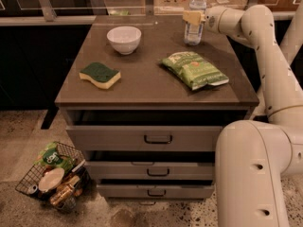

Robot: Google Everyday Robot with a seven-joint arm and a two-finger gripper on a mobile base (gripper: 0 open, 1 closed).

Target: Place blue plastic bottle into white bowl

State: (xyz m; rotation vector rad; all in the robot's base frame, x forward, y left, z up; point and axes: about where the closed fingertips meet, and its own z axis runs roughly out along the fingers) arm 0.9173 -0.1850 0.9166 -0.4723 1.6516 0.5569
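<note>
The blue plastic bottle stands upright on the back right of the brown cabinet top. It is clear, with a white cap and a pale label. My gripper reaches in from the right and sits at the bottle's middle, its tan part overlapping the bottle's left side. The white bowl stands empty at the back left of the top, well apart from the bottle and the gripper.
A green snack bag lies in front of the bottle. A green-and-yellow sponge lies front left. The cabinet's drawers are below. A wire basket of items sits on the floor at left. My arm runs along the cabinet's right side.
</note>
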